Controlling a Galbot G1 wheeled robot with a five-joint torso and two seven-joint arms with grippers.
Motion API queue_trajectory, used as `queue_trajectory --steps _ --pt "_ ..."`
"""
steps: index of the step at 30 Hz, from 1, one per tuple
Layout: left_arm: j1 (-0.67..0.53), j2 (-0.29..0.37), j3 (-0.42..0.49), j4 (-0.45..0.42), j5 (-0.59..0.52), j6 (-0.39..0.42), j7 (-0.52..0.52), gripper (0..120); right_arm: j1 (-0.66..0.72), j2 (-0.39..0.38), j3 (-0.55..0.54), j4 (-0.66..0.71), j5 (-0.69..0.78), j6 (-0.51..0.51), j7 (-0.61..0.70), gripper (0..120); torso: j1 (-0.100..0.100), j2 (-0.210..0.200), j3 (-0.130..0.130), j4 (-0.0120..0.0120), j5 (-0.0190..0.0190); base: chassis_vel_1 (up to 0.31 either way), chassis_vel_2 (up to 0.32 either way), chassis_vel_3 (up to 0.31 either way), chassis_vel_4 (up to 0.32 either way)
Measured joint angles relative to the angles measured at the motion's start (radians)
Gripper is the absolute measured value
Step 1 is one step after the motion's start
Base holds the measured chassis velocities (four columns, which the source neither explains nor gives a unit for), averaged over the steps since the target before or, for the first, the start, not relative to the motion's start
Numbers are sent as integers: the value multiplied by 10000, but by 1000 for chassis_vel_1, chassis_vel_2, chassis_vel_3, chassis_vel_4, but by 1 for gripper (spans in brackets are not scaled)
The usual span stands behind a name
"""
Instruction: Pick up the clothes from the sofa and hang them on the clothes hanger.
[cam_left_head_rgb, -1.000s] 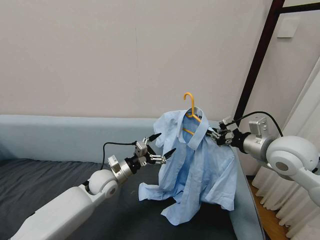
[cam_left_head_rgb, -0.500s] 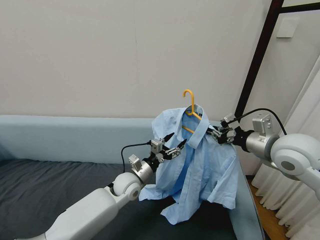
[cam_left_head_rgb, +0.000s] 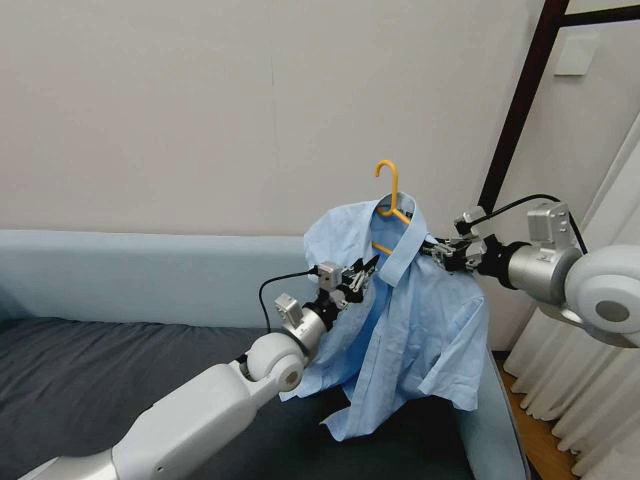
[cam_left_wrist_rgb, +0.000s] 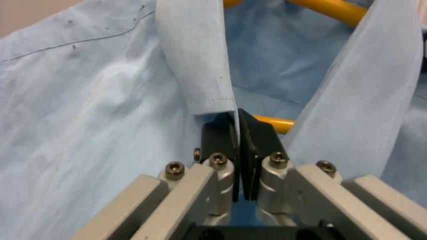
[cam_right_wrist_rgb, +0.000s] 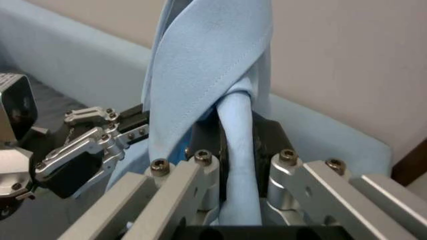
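Head view, shirt: the pale blue shirt (cam_left_head_rgb: 425, 320) hangs on the yellow hanger (cam_left_head_rgb: 389, 190), upright in front of the wall (cam_left_head_rgb: 200, 120) and above the far end of the sofa (cam_left_head_rgb: 120, 275); its lower edge droops toward the dark seat.
Head view, left gripper (cam_left_head_rgb: 355, 276): mine, up at the shirt's open front, just under the collar.
Head view, right gripper (cam_left_head_rgb: 440, 252): mine, at the shirt's shoulder on my right side, reaching in from the right.
Left wrist view, my fingers (cam_left_wrist_rgb: 217, 140): pressed almost together; the stitched edge of a front strip runs down between them; I think the cloth is pinched, though the pads hide the contact itself; a yellow bar of the hanger shows just behind.
Right wrist view, my fingers (cam_right_wrist_rgb: 267, 135): clamped around a rolled fold of shirt cloth that stands up between them; my left gripper lies just beyond, against the same cloth; the sofa's pale back runs behind.
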Motion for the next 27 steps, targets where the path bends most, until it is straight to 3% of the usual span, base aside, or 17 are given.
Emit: queue_trajectory --steps 11,21,27 --pt "-1149 -361 290 -830 -348 859 -2118 0 990 -386 70 -176 1144 -520 1019 8 0 0 0 6 -1 0 0 0 0" --pt "-1804 -193 333 -1679 -943 1593 -2936 0 1660 -482 -120 -469 1409 -537 1007 8 0 0 0 6 -3 0 0 0 0" --pt "-1652 -180 382 -1690 -821 2035 -3316 0 1597 -488 -139 -467 1377 -537 994 8 0 0 1 8 -3 0 0 0 0"
